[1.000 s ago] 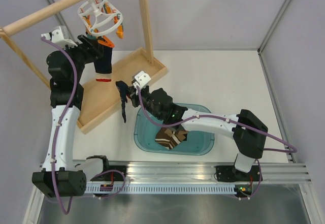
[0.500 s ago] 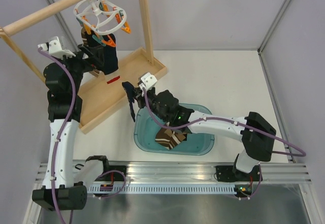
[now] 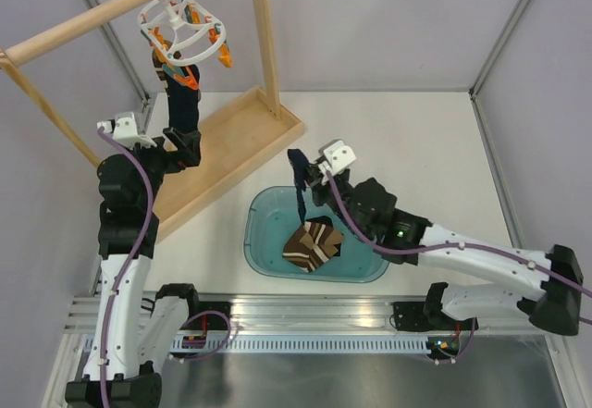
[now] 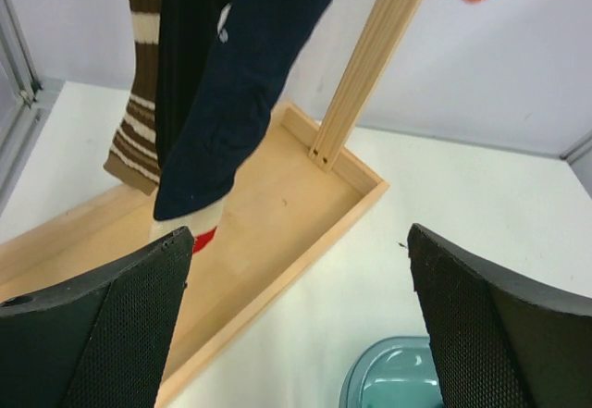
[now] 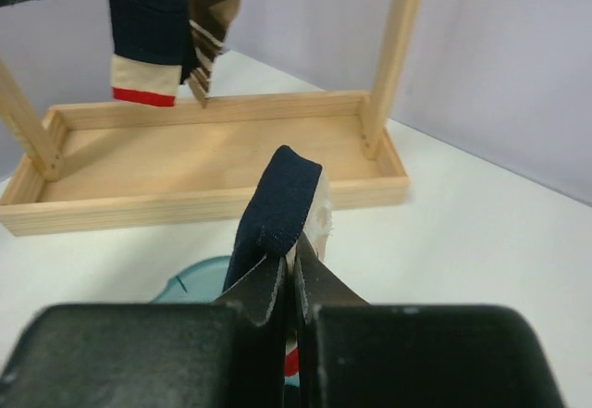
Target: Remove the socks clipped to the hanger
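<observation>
Socks (image 3: pixel 188 107) hang lengthwise straight down from the hanger (image 3: pixel 182 30), just above and ahead of the left gripper (image 3: pixel 183 145), whose fingers are spread wide; it is the nearer arm. The right gripper (image 5: pixel 289 265) pinches a navy sock (image 5: pixel 277 195) over the bin's (image 3: pixel 252 241) far rim.

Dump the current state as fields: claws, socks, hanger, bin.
left claw: open, holding nothing, close to the hanging socks
right claw: shut on a navy sock, by the far rim of the teal bin
hanger: hooked on the wooden pole, at least two socks clipped
clipped: hanging navy sock with white-red toe; brown striped sock
in bin: one folded striped sock
</observation>
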`<state>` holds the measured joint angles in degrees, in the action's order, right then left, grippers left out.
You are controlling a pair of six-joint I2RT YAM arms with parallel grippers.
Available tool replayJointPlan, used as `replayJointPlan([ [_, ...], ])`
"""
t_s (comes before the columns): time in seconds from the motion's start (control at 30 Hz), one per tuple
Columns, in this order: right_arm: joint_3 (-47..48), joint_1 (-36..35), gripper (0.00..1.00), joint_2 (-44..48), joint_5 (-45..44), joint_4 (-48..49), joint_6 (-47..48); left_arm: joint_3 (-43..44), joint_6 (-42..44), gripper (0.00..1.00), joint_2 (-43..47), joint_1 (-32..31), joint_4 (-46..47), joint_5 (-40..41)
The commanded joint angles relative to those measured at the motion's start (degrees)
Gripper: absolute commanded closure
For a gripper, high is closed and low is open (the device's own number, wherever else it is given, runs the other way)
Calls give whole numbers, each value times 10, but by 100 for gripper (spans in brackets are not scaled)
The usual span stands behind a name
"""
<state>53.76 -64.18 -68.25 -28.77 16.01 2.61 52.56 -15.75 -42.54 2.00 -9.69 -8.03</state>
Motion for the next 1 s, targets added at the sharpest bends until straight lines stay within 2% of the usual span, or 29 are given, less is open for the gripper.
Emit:
replayJointPlan([
  [0.0, -27, 4, 99, 86, -70, -107, 1, -11, 25, 0, 2, -5, -9, -36],
  [0.1, -55, 4, 99, 154, -100, -177, -31, -15, 17, 0, 0, -7, -9, -51],
  [0.23, -110, 4, 99, 214, -117, -221, -83, -17, 10, 0, -5, -10, -10, -67],
  [0.63, -215, 3, 99, 242, -91, -242, -275, -18, 3, 0, -12, -11, -9, -75],
  [0.87, -233, 2, 99, 231, -91, -269, -353, -18, -1, 0, -13, -12, -11, -77],
  [0.97, -226, 1, 99, 235, -108, -316, -407, -17, -1, 0, -14, -12, -15, -72],
])
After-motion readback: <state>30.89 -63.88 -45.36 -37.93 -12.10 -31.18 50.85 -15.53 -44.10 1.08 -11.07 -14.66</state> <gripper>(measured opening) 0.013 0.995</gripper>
